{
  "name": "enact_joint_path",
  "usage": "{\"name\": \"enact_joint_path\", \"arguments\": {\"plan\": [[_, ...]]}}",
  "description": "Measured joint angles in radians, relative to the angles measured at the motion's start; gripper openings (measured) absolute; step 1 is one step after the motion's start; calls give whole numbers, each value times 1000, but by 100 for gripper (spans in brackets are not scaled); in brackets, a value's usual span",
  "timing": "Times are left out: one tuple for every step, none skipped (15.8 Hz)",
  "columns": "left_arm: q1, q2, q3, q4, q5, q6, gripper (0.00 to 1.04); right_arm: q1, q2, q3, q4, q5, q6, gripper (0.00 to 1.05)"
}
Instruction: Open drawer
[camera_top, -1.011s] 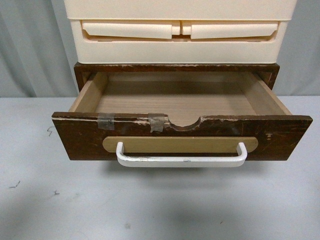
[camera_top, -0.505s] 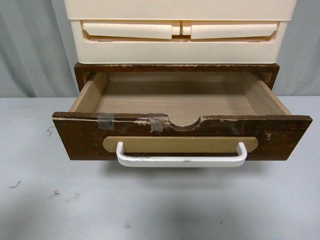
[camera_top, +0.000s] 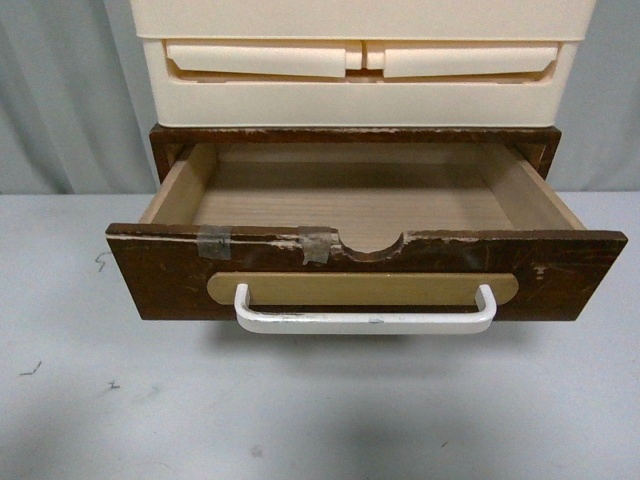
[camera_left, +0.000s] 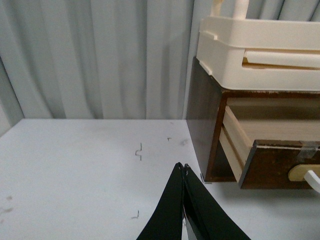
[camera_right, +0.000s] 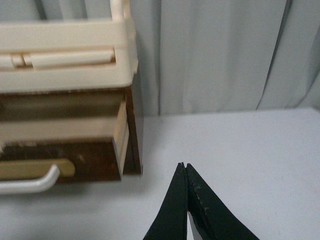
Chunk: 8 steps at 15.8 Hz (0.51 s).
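The dark-brown wooden drawer (camera_top: 160, 275) stands pulled far out of its dark-brown case in the front view, its bare pale inside showing. Its white bar handle (camera_top: 365, 320) hangs on a tan oval plate, with a notch and tape bits on the chipped top edge. Neither gripper shows in the front view. My left gripper (camera_left: 182, 166) is shut and empty over the table, left of the drawer (camera_left: 272, 165). My right gripper (camera_right: 184, 165) is shut and empty over the table, right of the drawer (camera_right: 95, 157).
A cream plastic drawer unit (camera_top: 360, 60) sits on top of the brown case. The grey table (camera_top: 320, 420) carries small dark marks at the left. Grey curtains (camera_left: 100, 60) hang behind.
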Motion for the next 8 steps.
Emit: {"name": "enact_joint_path", "arguments": {"plan": [[0, 0, 0, 4, 0, 0, 2, 0, -25, 3, 23, -1, 0, 2], [0, 0, 0, 5, 0, 0, 2, 0, -25, 0, -3, -1, 0, 2], [0, 0, 0, 4, 0, 0, 2, 0, -25, 0, 5, -1, 0, 2], [0, 0, 0, 4, 0, 0, 6, 0, -25, 0, 4, -1, 0, 2], [0, 0, 0, 4, 0, 0, 18, 0, -25, 0, 5, -1, -1, 5], [0, 0, 0, 4, 0, 0, 29, 0, -25, 0, 5, -1, -1, 18], [0, 0, 0, 4, 0, 0, 42, 0, -25, 0, 5, -1, -1, 31], [0, 0, 0, 4, 0, 0, 53, 0, -25, 0, 5, -1, -1, 42]]}}
